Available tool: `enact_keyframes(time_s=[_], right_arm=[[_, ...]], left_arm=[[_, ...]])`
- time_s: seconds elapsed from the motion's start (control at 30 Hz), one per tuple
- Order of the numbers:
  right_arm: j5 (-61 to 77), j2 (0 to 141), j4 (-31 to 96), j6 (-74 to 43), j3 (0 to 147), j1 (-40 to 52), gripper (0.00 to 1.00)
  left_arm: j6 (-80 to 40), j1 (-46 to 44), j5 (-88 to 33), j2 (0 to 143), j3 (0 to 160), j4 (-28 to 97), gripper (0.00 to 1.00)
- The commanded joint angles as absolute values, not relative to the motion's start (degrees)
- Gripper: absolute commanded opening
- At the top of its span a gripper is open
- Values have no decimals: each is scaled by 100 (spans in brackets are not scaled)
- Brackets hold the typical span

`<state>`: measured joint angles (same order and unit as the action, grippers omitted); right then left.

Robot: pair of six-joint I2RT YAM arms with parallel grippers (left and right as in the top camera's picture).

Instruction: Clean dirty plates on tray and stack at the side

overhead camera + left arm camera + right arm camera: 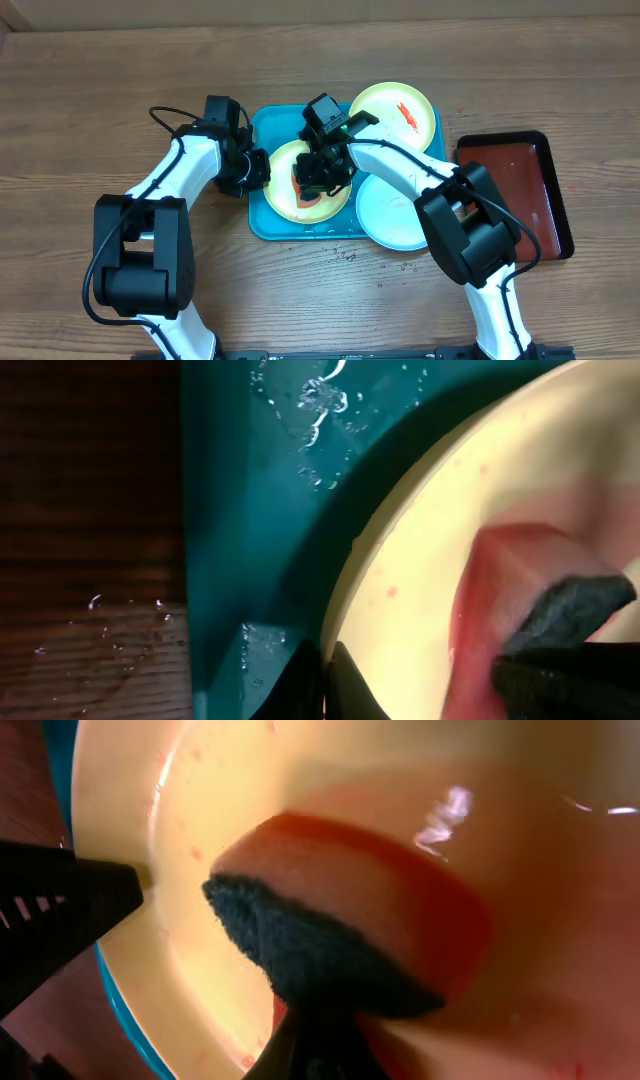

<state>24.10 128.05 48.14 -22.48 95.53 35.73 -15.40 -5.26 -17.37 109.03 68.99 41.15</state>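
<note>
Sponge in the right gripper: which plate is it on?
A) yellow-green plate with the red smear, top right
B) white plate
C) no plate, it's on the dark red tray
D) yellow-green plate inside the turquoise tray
D: the right gripper presses the sponge onto the yellow-green plate lying in the turquoise tray, and the left gripper pinches that plate's rim.

Counter (100, 60): brown wood grain, matt, flecked with small droplets.
Blue tray (250, 510): smooth plastic, glossy, beaded with water.
Yellow plate (200, 790): smooth, glossy, wet, smeared pink-red.
White plate (390, 215): smooth, faint sheen.
Sponge (350, 910): soft orange-red foam, wet-looking, backed with rough dark scouring fibre, matt.
Dark red tray (520, 190): smooth plastic, shiny across the base.
</note>
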Motion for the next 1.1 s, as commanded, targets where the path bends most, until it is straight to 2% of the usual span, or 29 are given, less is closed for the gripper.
enact_keyframes(time_s=[0.0,0.1,0.3,0.77,0.9,1.07], right_arm=[[1295,12988,5833,-2250,10184,3264,4],[648,12988,6278,-2106,10613,3096,4],[676,13100,5990,-2016,10641,3092,4],[2169,13585,4860,-2167,10639,3787,4],[2351,13590,4805,-2383,10639,3830,4],[3214,13587,4897,-2408,10641,3828,4]], left_arm=[[-1409,-574,-1999,10910,6941,4049,4],[-1409,-574,-1999,10910,6941,4047,4],[-1411,-574,-1999,10910,6941,4047,4],[-1417,-574,-1999,10910,6941,4029,4],[-1417,-574,-1999,10910,6941,4025,4],[-1417,-574,-1999,10910,6941,3999,4]])
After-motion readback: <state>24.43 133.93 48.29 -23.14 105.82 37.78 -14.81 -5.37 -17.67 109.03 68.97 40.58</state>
